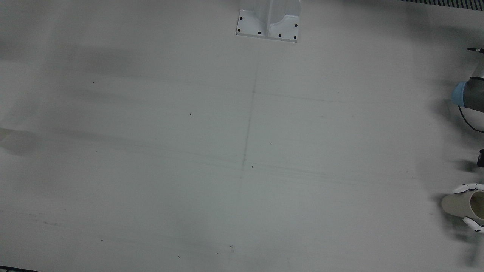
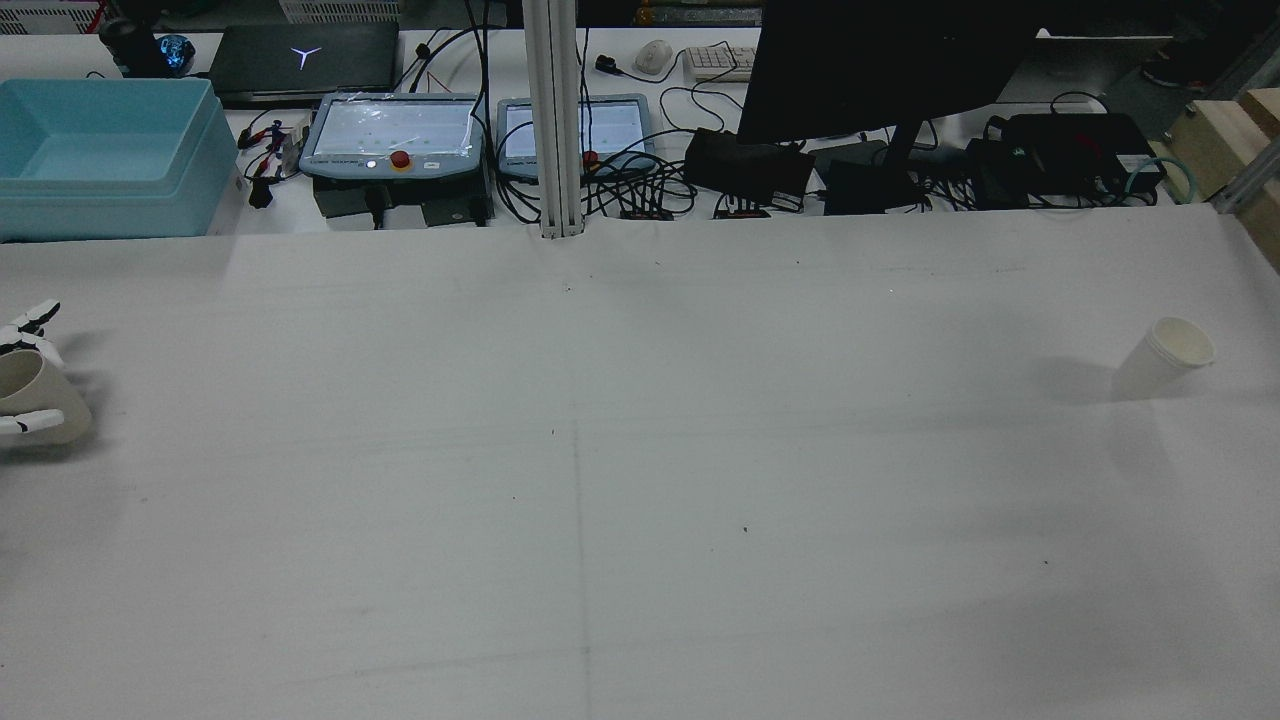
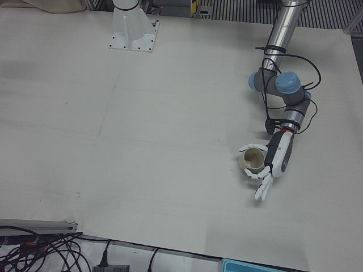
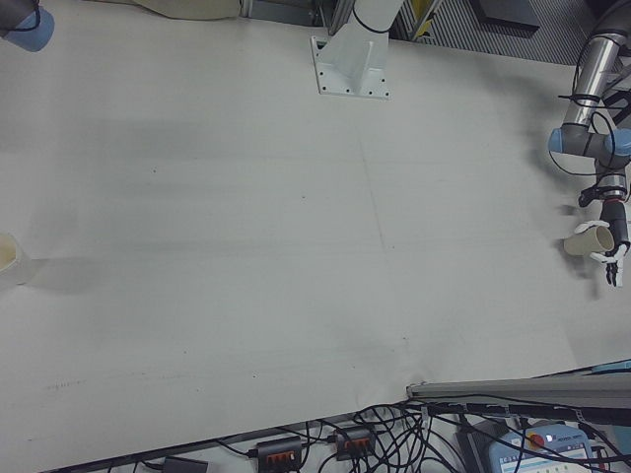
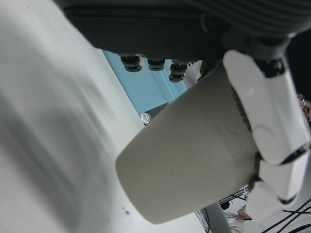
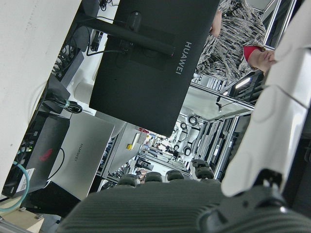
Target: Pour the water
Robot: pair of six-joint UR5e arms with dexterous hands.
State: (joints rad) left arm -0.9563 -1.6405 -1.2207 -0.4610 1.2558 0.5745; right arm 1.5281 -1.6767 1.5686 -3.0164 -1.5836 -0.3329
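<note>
At the table's left edge, the left hand (image 3: 271, 167) wraps its fingers round a paper cup (image 3: 253, 160), tilted; light and crushable, best held mid-wall, gently. Far right stands a second cup (image 2: 1165, 356). Right hand's (image 6: 272, 121) state: open and empty.

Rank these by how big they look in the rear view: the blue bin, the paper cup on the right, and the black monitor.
1. black monitor, cropped by the top edge
2. blue bin
3. paper cup, clearly smallest

Monitor and bin stand farther back, so true sizes stay unsure.
</note>
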